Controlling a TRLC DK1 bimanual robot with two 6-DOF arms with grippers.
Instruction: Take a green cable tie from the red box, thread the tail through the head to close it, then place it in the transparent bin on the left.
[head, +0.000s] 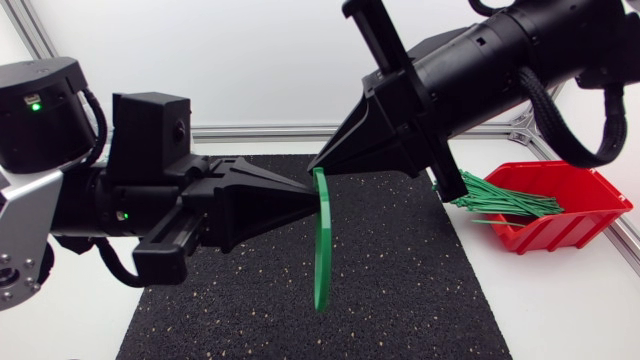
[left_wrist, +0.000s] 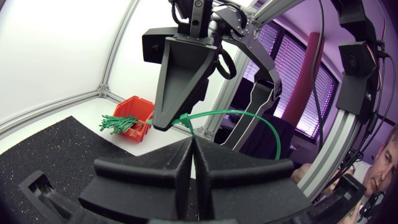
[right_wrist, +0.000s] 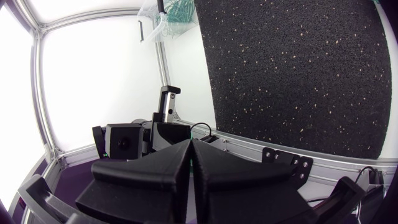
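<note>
Ties in red box, partly behind right arm. Over black mat, left jaws and right jaws closed tip-to-tip, pinching green cable tie; left's grip seemingly.

My left gripper and right gripper meet tip to tip above the rear middle of the black speckled foam mat. Both are pinched on the green plastic cable tie. The tie hangs in a bow below the tips and obstructs the space under them. The mat in front of the bow and to either side of it is open. My right arm overhangs the inner end of the red plastic box, where loose green ties project past the lip. The white table in front of the box is open. The aluminium frame rail bounds the rear.
</note>
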